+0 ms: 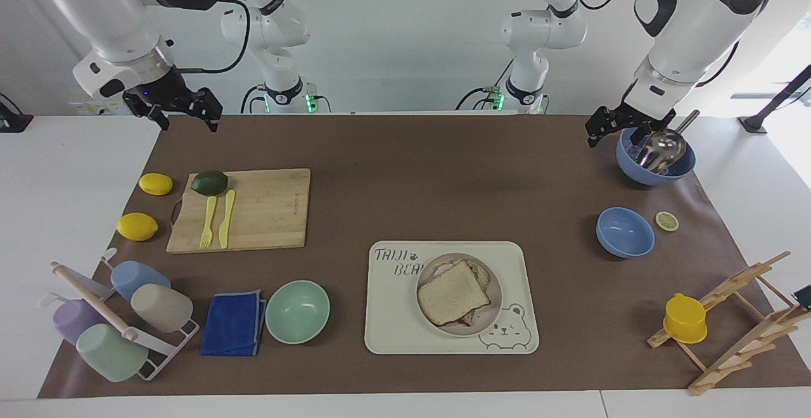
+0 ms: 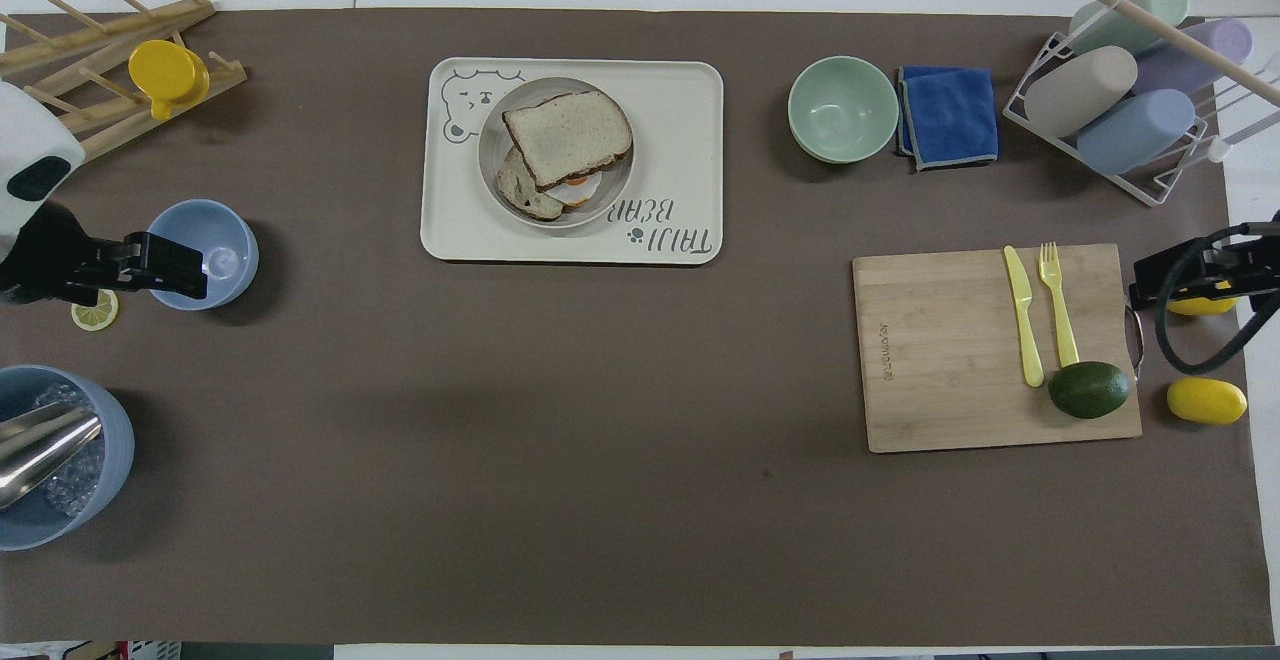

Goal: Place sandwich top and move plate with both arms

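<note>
Bread first, from the facing view: the sandwich top (image 1: 453, 292) lies askew on the lower slice and its filling, all of it on the plate (image 1: 491, 313), and the plate sits on the bear-printed tray (image 1: 393, 304) at the edge of the bench far from my bases. My right gripper (image 1: 184, 113) hangs in the air over the brown mat (image 1: 443, 177) by the right arm's corner of the bench, its fingers spread apart and gripping nothing. My left gripper (image 1: 613, 128) hangs near the small blue bowl at the left arm's end, fingers likewise apart and bare. Both arms wait well apart from the plate. A mint green bowl (image 1: 297, 311) and a folded blue cloth (image 1: 233, 323) lie beside the tray toward the right arm's end, and the cutting board (image 1: 266, 212) with a yellow fork, knife and an avocado lies nearer to me than those.

From overhead, the sandwich top (image 2: 567, 137) covers most of the plate (image 2: 490, 145), with a sliver of egg and the lower slice showing at the nearer rim. The tray (image 2: 680, 140) lies farther from me than the open middle of the mat. My left gripper (image 2: 160, 275) shows over the near rim of the small empty blue bowl (image 2: 225, 240). My right gripper (image 2: 1165, 275) shows over the gap between the cutting board (image 2: 940, 350) and a lemon (image 2: 1205, 400)
</note>
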`<state>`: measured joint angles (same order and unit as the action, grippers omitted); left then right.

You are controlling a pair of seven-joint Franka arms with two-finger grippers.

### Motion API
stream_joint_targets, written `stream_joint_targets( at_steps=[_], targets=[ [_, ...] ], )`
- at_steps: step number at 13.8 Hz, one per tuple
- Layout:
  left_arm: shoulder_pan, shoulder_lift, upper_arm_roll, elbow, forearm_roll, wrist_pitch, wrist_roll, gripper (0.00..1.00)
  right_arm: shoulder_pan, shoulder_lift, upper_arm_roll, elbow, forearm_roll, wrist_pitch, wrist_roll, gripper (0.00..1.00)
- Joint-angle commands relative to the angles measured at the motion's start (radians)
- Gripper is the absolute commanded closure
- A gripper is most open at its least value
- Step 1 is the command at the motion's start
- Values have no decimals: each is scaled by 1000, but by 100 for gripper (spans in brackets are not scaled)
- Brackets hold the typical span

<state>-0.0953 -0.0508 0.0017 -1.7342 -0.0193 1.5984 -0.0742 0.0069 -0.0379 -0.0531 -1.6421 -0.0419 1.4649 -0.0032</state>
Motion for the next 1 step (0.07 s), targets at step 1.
stream_joint_targets(
  at_steps=[1],
  targets=[
    [19, -14, -9, -15, -27, 23, 13, 0, -5, -13, 2, -8, 31, 5, -18, 0]
  ],
)
